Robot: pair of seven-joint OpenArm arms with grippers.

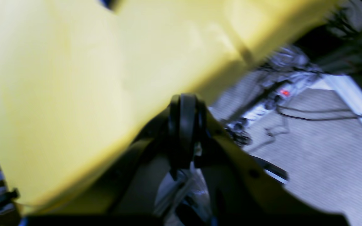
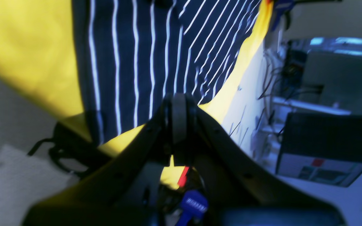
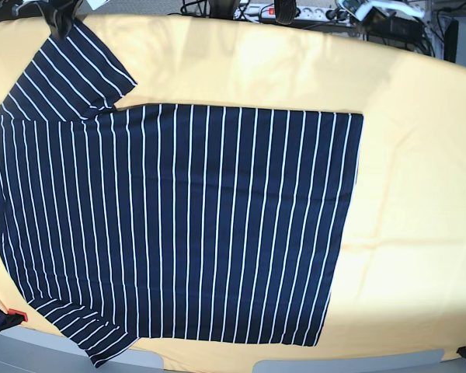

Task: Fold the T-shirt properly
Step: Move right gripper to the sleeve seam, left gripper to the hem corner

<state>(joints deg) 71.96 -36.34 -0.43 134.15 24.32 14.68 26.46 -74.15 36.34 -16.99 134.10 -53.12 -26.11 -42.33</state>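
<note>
The T-shirt [image 3: 179, 225] lies flat and unfolded across the left and centre of the yellow desk [image 3: 412, 155], both grippers [image 1: 183, 108] [image 2: 178, 108] look pinched together on nothing, so a shallow grab could snag the yellow cover instead.

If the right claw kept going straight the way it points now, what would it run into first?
Most likely the T-shirt: in the right wrist view the right claw, looking shut, aims at its striped fabric lying on the yellow cloth. Depth is unclear.
</note>
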